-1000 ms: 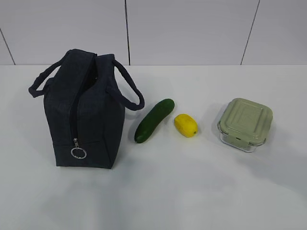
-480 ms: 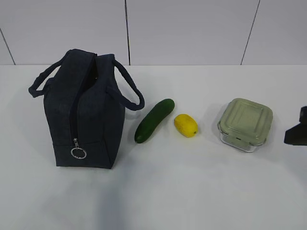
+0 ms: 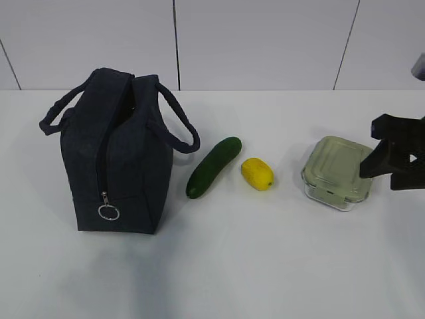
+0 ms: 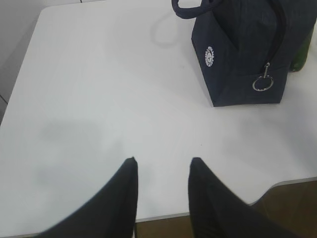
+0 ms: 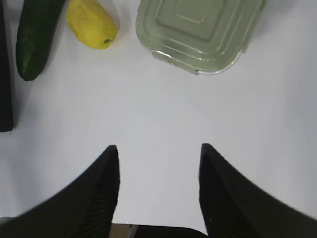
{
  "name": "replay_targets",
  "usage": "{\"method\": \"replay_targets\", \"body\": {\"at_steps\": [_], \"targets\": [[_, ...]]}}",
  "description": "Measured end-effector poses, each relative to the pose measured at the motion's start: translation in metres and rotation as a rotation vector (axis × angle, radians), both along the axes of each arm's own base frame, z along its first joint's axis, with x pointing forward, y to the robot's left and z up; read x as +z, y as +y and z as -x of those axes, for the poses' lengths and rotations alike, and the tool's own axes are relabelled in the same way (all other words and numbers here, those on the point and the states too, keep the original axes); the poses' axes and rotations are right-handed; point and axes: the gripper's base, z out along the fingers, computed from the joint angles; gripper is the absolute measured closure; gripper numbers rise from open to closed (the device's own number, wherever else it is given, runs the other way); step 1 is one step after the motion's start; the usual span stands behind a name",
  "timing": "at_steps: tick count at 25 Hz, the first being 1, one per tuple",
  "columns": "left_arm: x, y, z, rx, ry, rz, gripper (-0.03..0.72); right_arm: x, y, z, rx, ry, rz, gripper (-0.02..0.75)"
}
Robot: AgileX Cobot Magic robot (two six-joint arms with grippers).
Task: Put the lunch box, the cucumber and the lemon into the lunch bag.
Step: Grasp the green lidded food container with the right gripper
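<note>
From the exterior view we see the lunch bag [image 3: 113,156] standing upright at the left of the white table [image 3: 265,266], its zipper run down to the ring pull [image 3: 109,212] and its mouth gaping between the two loop handles, which we judge leaves it ready to take things from above. The cucumber [image 3: 213,167], the lemon [image 3: 257,173] and the lunch box [image 3: 337,171] lie in a row to its right, each apart from the next, so each looks reachable without nudging a neighbour. The right gripper [image 3: 395,159] hangs at the box's right edge; its fingers here are a dark blur. Behind the table is a pale panelled wall with dark seams.

In the left wrist view our left gripper [image 4: 161,168] holds nothing, its fingers a moderate gap apart above bare table near the front edge, well apart from the bag [image 4: 247,54], whose round white logo [image 4: 210,55] faces this side. Wood-coloured floor shows past the table's edge.

In the right wrist view our right gripper [image 5: 158,153] stands open and empty over bare table. The box [image 5: 198,29], sage lid snapped on, lies ahead of it, with the lemon [image 5: 91,25] and cucumber [image 5: 34,37] to the left. We judge the box is the first thing aimed at.
</note>
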Motion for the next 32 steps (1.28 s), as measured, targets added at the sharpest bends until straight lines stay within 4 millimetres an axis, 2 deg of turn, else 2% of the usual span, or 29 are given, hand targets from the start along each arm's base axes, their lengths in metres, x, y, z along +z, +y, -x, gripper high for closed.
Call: {"method": "replay_targets", "body": {"at_steps": [5, 9, 15, 21, 27, 32], "targets": [[0.000, 0.000, 0.000, 0.000, 0.000, 0.000, 0.443, -0.003, 0.004, -0.017, 0.023, 0.065, -0.038, 0.352], [0.000, 0.000, 0.000, 0.000, 0.000, 0.000, 0.443, -0.007, -0.001, -0.026, 0.021, 0.103, -0.151, 0.352], [0.000, 0.000, 0.000, 0.000, 0.000, 0.000, 0.443, 0.000, -0.023, -0.031, 0.011, 0.060, -0.317, 0.352], [0.000, 0.000, 0.000, 0.000, 0.000, 0.000, 0.443, 0.005, -0.053, -0.029, 0.036, -0.017, -0.383, 0.353], [0.000, 0.000, 0.000, 0.000, 0.000, 0.000, 0.443, -0.010, -0.078, -0.034, 0.072, -0.026, -0.483, 0.353], [0.000, 0.000, 0.000, 0.000, 0.000, 0.000, 0.443, -0.020, -0.086, -0.043, 0.102, -0.093, -0.527, 0.353]]}}
